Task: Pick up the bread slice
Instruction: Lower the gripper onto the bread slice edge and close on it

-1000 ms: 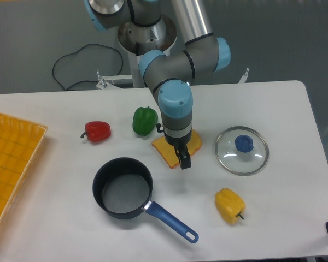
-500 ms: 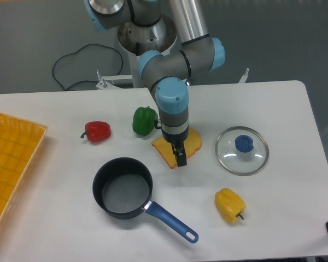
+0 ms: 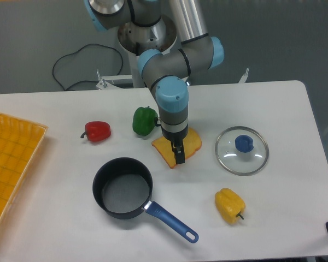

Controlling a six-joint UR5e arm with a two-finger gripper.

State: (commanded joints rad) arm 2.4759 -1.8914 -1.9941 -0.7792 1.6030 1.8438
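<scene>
We found no readable text, label, brand, number or sign anywhere in the view. The small white tag point(image 3: 102, 83) lying by the arm's base was too small and blurred for us to make out any print on it.

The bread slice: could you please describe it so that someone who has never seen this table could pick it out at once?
Start at the robot arm over the middle of the white table; its gripper comes down right over the bread slice. It lies flat between the green pepper and the glass lid. Unlike the chunky yellow pepper nearer the front, it is thin, with a darker orange crust.
</scene>
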